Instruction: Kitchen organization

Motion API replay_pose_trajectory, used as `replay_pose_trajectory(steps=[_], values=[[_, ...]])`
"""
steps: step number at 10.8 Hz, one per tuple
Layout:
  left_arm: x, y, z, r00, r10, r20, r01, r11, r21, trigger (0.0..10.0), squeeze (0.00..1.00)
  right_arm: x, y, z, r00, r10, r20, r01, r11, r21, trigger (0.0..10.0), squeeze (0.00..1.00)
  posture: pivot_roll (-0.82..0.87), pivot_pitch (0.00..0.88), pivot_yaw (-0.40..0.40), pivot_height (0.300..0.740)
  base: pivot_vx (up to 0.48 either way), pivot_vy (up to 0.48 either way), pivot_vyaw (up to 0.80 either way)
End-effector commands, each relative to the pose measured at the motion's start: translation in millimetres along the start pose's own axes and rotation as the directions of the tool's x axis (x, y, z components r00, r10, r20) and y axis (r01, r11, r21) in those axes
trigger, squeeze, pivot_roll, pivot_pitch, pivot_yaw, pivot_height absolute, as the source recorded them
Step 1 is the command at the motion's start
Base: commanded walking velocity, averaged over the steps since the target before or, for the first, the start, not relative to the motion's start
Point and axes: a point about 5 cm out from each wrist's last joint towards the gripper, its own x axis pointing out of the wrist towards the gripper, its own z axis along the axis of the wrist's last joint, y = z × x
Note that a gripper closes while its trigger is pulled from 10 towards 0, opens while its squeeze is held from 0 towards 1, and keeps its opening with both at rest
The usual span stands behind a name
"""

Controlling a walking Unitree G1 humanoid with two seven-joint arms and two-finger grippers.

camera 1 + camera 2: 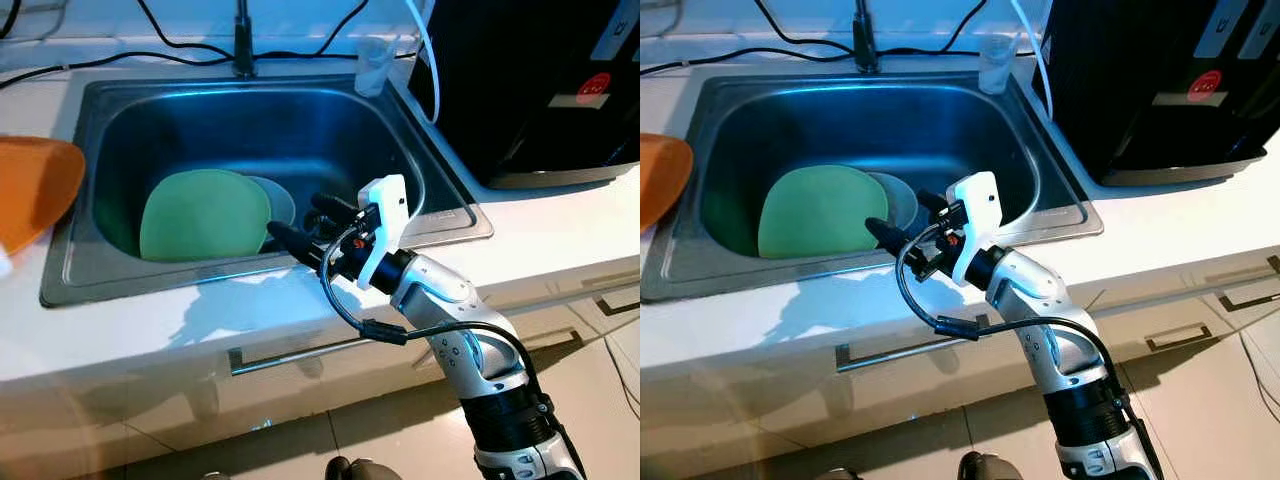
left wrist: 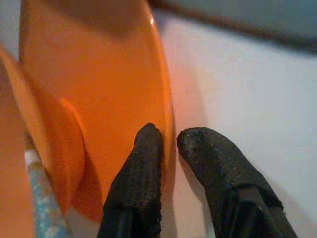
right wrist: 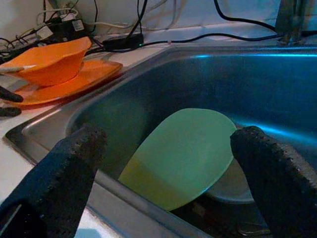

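A green plate (image 1: pixel 205 213) leans in the steel sink (image 1: pixel 250 115), with a smaller grey dish (image 1: pixel 280 198) behind it. My right gripper (image 1: pixel 294 215) hovers open over the sink's front rim, beside the green plate (image 3: pixel 183 153), and nothing is between its fingers (image 3: pixel 69 163). An orange plate (image 1: pixel 30 185) lies on the counter left of the sink. In the left wrist view my left gripper (image 2: pixel 171 144) is slightly open, its fingers either side of the rim of the orange plate (image 2: pixel 109 89). An orange bowl (image 3: pixel 52 59) stands on that plate.
A faucet (image 1: pixel 242 45) and black cables run along the back wall. A clear cup (image 1: pixel 373 62) stands at the sink's back right corner. A large black appliance (image 1: pixel 540 80) takes up the right counter. Drawer handles (image 1: pixel 300 352) line the cabinet front below.
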Motion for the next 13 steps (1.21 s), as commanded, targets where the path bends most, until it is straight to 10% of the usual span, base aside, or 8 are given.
replay_pose_trajectory(steps=[1, 8, 13], values=[[10.0, -19.8, 1, 0.989, -0.147, 0.02, 0.147, 0.989, -0.022, 10.0, 1.0, 0.4, -2.8, 4, 1.0, -0.005, 0.011, 0.005, 1.0, -0.023, 10.0, 0.0, 0.19, 0.13, -0.091, 0.74, 0.0, 0.0, 0.0], [7.0, -9.0, 18, 0.987, -0.128, 0.1, 0.13, 0.991, -0.016, 10.0, 1.0, 2.7, -4.5, 4, 1.0, -0.014, 0.025, 0.015, 1.0, -0.025, 10.0, 0.0, 0.2, 0.124, -0.083, 0.74, 0.0, 0.0, 0.0], [6.0, -12.4, 61, 0.907, -0.151, 0.393, 0.191, 0.98, -0.064, 10.0, 1.0, 3.3, -6.9, 7, 0.999, -0.014, 0.033, 0.015, 0.999, -0.037, 10.0, 0.0, 0.19, 0.112, -0.088, 0.74, 0.0, 0.0, 0.0]])
